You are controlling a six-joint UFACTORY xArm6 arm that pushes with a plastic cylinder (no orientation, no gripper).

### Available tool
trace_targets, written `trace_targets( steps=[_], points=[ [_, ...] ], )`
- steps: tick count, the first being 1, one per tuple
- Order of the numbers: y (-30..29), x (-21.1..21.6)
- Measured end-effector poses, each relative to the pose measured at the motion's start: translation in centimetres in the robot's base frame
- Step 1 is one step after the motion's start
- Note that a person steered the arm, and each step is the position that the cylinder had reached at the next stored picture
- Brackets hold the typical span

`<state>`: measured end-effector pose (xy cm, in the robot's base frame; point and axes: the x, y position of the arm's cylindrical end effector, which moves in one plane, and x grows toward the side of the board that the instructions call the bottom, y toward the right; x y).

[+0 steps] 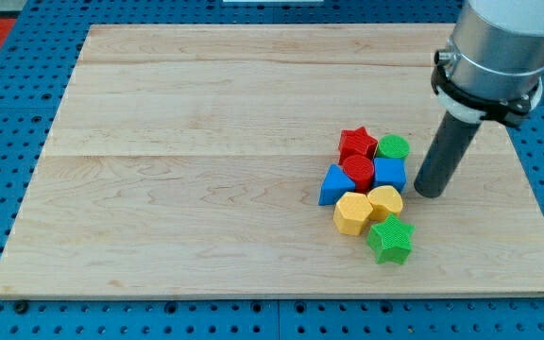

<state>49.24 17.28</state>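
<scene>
My tip (pixel 430 193) rests on the board (pixel 206 142) just right of the blue cube (pixel 390 173), jawless and holding nothing, beside the green cylinder (pixel 394 147).

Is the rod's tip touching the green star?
No: my tip stands right of the blue cube, apart from the green star lower down.

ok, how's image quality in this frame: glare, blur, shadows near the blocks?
Camera view: even, soft light, no glare on the wooden board; blocks sharp, with short soft shadows; my tip casts a small shadow, sitting just right of the blue block; the arm's grey upper body is cropped at the view's top.
</scene>
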Motion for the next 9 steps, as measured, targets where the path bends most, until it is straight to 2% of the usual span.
trace_targets(
  steps=[5, 9],
  points=[
    [-3.4, -1.9],
    [-5.0, -10.6]
  ],
)
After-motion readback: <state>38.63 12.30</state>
